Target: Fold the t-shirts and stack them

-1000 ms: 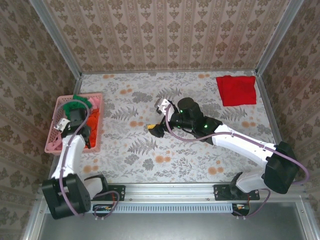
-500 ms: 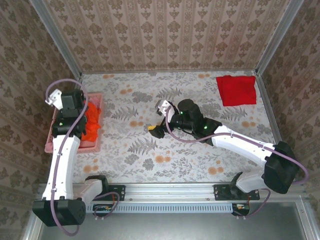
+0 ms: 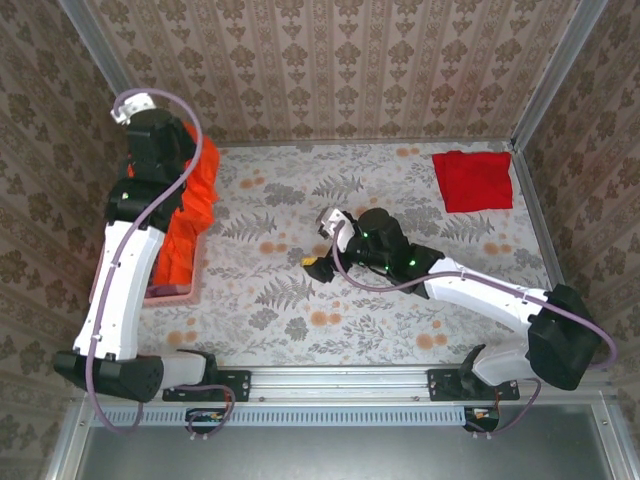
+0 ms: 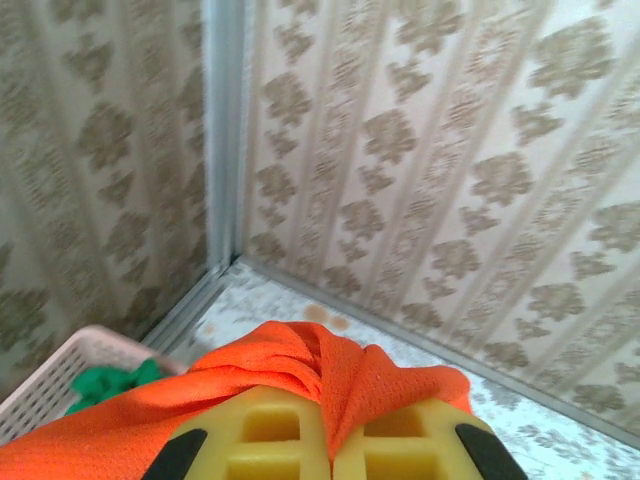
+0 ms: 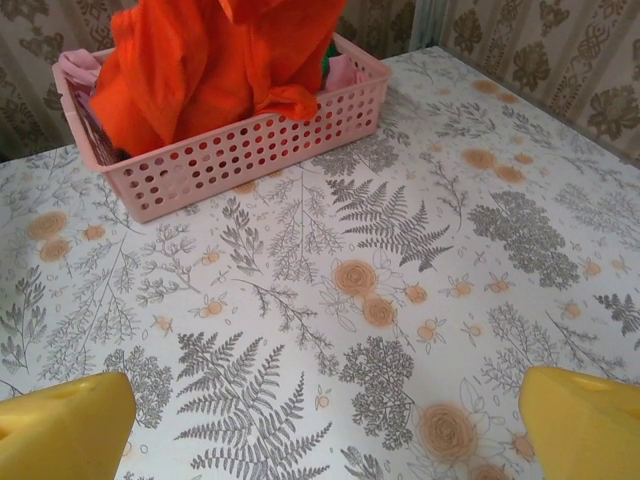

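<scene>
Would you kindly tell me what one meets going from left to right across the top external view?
orange shirt → right gripper → red shirt

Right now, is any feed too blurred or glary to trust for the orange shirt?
Top external: even light, no glare, orange shirt crisp. Left wrist: soft overall, left fingers blurred up close, cloth draped over them. Right wrist: table and basket sharp, right fingers out of focus, shirt top cropped.
</scene>
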`<state>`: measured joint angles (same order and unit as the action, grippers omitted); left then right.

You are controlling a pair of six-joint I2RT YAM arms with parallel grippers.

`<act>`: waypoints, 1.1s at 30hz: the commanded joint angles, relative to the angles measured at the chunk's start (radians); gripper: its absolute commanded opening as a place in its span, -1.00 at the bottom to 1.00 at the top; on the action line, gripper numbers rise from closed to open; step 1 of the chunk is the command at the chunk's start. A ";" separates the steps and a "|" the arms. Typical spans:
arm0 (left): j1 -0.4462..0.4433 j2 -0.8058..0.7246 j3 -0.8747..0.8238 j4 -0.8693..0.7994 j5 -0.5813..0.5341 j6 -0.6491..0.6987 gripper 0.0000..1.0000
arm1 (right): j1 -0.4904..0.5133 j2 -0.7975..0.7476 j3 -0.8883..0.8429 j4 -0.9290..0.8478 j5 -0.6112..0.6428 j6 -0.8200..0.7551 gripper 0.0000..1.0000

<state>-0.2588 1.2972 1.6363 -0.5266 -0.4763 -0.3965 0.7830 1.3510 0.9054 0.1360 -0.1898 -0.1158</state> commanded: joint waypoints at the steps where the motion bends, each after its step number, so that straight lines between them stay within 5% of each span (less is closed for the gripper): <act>1: -0.063 0.047 0.120 0.053 0.056 0.105 -1.00 | -0.013 -0.048 -0.028 0.061 0.032 0.040 1.00; 8: -0.257 0.190 0.345 0.020 0.186 0.171 -1.00 | -0.045 -0.125 -0.103 0.122 0.094 0.104 1.00; 17: -0.372 0.338 0.479 0.007 0.355 0.107 -1.00 | -0.153 -0.310 -0.212 0.136 0.156 0.204 1.00; 25: -0.341 0.287 0.235 -0.003 0.302 0.067 -0.98 | -0.257 -0.426 -0.292 0.106 0.165 0.287 1.00; 33: -0.129 0.194 -0.159 0.090 0.399 -0.088 -1.00 | -0.317 -0.318 -0.247 0.018 0.235 0.362 1.00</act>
<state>-0.4465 1.5349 1.5387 -0.4995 -0.1154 -0.4068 0.4789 0.9859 0.6243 0.2123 0.0021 0.1955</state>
